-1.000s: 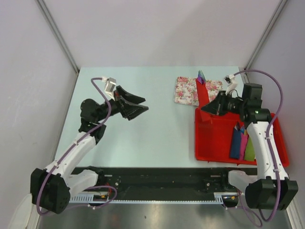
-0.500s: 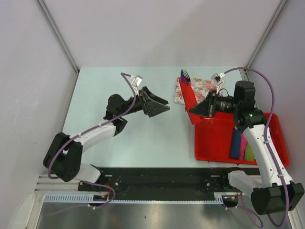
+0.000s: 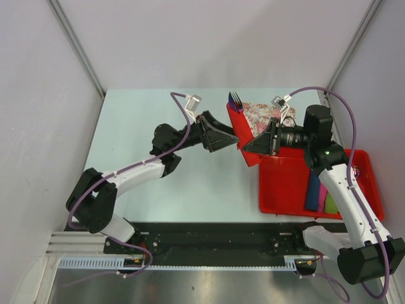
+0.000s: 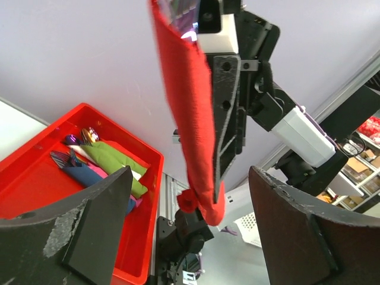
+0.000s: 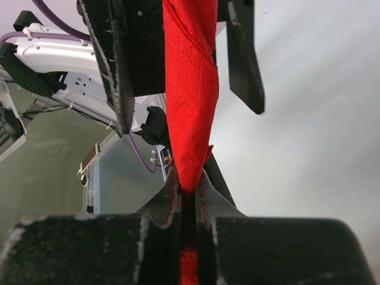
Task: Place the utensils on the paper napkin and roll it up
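top external: red napkin [image 3: 239,130] wrapped around dark cutlery [image 3: 235,98], held above the worktop [image 3: 190,183], just left of the red tray [image 3: 285,190].
right pincer [image 3: 248,147]: pinching the napkin's lower end.
left pincer [image 3: 233,139]: spread, just beside the napkin.

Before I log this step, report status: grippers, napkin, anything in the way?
Right gripper shut on the paper napkin, rolled, held off the table, utensils poking out top. Left gripper open, flanking it. No obstruction seen.

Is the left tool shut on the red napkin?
No: the left tool has jaws wide apart; the right tool pinches the red napkin.
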Available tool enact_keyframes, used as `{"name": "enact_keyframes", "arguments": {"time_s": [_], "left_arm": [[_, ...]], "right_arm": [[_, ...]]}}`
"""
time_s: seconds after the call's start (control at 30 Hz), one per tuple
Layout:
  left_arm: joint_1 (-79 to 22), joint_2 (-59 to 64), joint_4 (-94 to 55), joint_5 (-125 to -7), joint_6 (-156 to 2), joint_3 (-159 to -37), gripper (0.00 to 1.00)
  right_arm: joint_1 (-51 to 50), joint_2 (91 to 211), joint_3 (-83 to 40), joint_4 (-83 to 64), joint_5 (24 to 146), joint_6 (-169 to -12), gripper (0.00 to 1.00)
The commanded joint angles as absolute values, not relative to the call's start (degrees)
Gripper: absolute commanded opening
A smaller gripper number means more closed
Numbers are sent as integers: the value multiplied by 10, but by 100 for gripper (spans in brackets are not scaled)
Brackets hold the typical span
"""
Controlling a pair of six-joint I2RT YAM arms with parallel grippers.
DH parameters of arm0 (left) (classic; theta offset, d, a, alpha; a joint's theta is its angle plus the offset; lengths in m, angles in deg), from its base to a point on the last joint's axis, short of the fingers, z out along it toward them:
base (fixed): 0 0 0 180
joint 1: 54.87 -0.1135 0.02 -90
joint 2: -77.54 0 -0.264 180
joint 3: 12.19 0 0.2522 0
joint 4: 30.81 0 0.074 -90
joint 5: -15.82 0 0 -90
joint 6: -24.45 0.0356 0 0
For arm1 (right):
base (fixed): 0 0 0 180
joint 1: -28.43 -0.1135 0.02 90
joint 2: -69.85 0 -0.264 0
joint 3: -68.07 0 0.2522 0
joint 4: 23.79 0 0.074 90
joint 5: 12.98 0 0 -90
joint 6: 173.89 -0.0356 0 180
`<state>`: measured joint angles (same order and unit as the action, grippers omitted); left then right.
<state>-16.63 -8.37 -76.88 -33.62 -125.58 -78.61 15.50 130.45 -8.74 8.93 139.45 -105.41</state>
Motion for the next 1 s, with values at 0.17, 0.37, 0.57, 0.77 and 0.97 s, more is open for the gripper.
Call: {"name": "enact_keyframes", "arguments": {"time_s": [0.17,0.37,0.57,0.77,0.97], "left_arm": [[-150,-96,-771,-357,-1264,-822,77],[-148,-101,-787,-344,-1276,-830,40],[-144,-102,-796,-335,-1283,-831,49],[-138,-102,-778,-345,-1287,-818,71],[-137,-114,-777,-342,-1294,-828,60]], "right_arm": [[142,1296,-107,39,1407,-1066,0],[142,1297,-107,46,1395,-1057,0],[140,1298,-111,52,1380,-1048,0],[138,1303,-116,35,1383,-1057,0],[137,1304,-116,32,1378,-1056,0]]}}
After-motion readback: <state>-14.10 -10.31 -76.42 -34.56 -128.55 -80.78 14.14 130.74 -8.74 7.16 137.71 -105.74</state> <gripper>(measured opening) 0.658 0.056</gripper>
